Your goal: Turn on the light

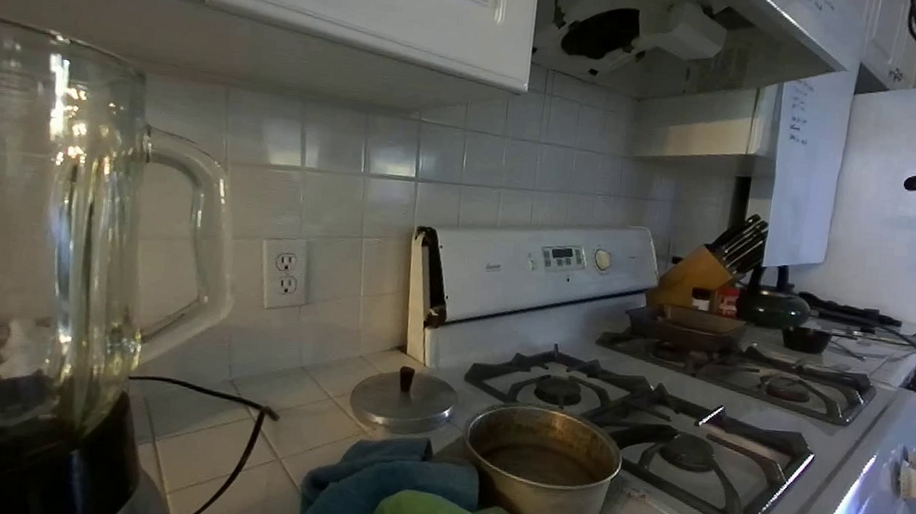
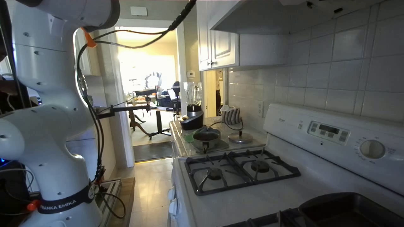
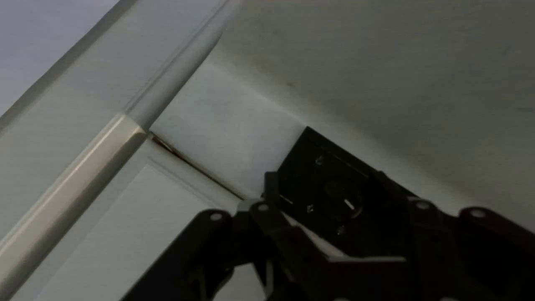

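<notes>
Wrist view: the gripper [image 3: 326,184] is standing with fingers apart, a dark knob [image 3: 340,200] showing between them; alignment is presumably underway, clasping and turning needed next.

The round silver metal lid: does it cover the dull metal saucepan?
No, the lid lies on the pale tiled counter beside the uncovered saucepan.
</notes>
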Tool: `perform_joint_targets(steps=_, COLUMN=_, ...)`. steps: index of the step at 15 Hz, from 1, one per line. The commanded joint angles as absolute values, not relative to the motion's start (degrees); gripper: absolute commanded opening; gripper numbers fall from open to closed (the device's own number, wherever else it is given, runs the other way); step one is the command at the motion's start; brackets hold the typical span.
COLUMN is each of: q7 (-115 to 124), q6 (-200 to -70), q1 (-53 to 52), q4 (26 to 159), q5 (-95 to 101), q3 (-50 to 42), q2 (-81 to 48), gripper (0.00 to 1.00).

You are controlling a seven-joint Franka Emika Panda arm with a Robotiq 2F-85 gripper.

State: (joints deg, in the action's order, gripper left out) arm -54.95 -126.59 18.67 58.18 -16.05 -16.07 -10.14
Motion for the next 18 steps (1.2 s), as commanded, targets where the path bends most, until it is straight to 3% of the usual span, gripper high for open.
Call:
perform_joint_targets(steps=1, q7=-57.66, q6=-126.97, q1=18.92, q4=59.07, q5=-18.0, q3=-15.36, q2=-9.29, gripper=0.67)
perform_joint_targets(steps=5, q7=-58.2, q6=-127.27, q1=18.55, q4=59.26, q5=-17.61, q3=-14.82, q2=-9.3, gripper=0.65)
perform_joint_targets(steps=8, q7=-58.52, q6=-127.64, q1=18.42, q4=59.2, q5=-17.31, q3=-14.43, q2=-9.51, gripper=0.43)
perform_joint_targets(steps=11, q7=-58.91, q6=-128.47, q1=18.53, q4=59.05, q5=-17.37, q3=-14.45, q2=-9.6, gripper=0.28)
perform_joint_targets(steps=14, q7=-59.39, q6=-127.77, q1=18.67, q4=59.14, q5=-17.5, q3=-14.43, q2=-9.35, gripper=0.25)
perform_joint_targets(steps=17, q7=-59.98, q6=-127.81, q1=18.77, q4=59.35, q5=-17.43, q3=-14.48, q2=-9.25, gripper=0.34)
perform_joint_targets(steps=18, q7=-60.2, q6=-127.83, q1=18.79, q4=59.36, q5=-17.34, q3=-14.5, q2=-9.28, gripper=0.41)
